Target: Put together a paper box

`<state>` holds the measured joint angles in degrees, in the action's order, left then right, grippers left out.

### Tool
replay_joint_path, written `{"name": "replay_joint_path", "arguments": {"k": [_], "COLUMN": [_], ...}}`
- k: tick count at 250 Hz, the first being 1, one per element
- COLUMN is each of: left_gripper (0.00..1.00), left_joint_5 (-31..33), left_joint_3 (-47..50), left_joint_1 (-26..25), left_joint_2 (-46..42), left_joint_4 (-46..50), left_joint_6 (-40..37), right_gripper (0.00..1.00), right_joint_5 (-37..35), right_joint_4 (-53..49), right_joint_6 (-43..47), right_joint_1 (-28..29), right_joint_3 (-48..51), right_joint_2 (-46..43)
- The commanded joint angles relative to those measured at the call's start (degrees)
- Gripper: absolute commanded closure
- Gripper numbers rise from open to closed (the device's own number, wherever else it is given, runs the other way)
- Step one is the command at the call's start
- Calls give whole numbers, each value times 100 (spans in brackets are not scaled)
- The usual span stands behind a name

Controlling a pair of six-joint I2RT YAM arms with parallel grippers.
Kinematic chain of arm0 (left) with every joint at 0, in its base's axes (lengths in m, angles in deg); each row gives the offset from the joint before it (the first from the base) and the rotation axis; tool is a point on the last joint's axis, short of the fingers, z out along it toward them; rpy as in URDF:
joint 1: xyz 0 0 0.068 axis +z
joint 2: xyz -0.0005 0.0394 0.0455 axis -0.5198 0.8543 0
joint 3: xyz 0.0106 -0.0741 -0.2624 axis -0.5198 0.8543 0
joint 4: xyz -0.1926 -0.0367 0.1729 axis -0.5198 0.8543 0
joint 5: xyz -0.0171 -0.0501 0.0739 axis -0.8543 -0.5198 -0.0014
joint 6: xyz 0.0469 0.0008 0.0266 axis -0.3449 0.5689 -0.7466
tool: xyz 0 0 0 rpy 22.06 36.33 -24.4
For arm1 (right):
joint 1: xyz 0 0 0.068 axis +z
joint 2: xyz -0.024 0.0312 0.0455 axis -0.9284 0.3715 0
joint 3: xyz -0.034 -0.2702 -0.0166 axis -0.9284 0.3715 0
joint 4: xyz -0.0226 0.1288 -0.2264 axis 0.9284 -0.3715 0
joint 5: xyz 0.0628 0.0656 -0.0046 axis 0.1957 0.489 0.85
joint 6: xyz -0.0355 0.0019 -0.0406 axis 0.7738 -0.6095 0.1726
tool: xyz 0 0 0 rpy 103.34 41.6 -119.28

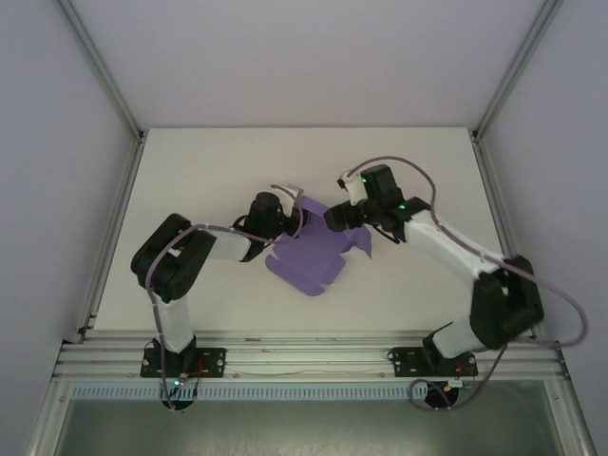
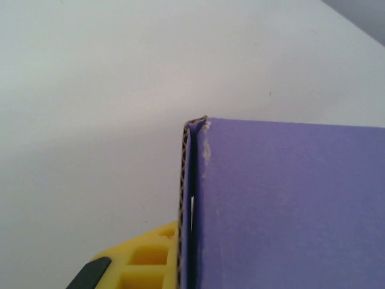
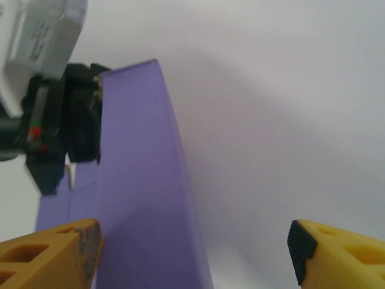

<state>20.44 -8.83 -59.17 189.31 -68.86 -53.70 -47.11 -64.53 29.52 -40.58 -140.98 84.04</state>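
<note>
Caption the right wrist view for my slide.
Open right gripper straddles an upright flap of the purple paper card box, pinched by the left gripper.

A bare white table (image 1: 204,171) edged by aluminium rails (image 1: 304,359).

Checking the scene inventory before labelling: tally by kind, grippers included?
Purple paper box: 1
Grippers: 2 (left gripper, right gripper)
Total: 3

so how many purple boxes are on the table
1: the paper box, a partly folded sheet at mid-table, one flap held up by the left gripper, the open right gripper beside it. None seems hidden.
</note>
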Motion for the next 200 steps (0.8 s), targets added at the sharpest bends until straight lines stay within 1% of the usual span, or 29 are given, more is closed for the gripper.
{"name": "replay_joint_path", "arguments": {"k": [1,18,41,56,68,95,122,148,163,180,200], "left_gripper": [100,100,100,100,100,100,100,100,100,100,100], "left_joint_5": [76,2,-132,-510,-818,-1450,-1770,-1751,-1696,-1601,-1332], "left_joint_3": [-58,-83,-64,-86,-54,-117,-200,-251,-295,-396,-520], "left_joint_1": [85,87,116,186,252,429,533,531,536,525,526], "left_joint_2": [-412,-429,-437,-471,-524,-623,-688,-685,-651,-576,-485], "left_joint_4": [827,1058,1121,1122,1006,1038,1265,1497,1595,1746,1901], "left_joint_6": [296,304,375,451,591,776,748,646,616,640,808], "right_gripper": [17,17,19,22,24,44,49,61,66,76,92], "right_joint_5": [-590,-768,-601,-450,-518,-714,-651,-555,-401,-167,92], "right_joint_4": [-456,-556,-580,-457,-331,-233,-77,177,316,496,511], "right_joint_6": [365,385,407,400,334,197,70,-45,-69,-135,-238], "right_joint_1": [34,38,33,34,36,30,25,33,25,28,26], "right_joint_3": [274,382,577,767,890,1011,1020,971,957,956,900], "right_joint_2": [-625,-900,-1186,-1327,-1379,-1411,-1350,-1249,-1177,-1092,-953]}}
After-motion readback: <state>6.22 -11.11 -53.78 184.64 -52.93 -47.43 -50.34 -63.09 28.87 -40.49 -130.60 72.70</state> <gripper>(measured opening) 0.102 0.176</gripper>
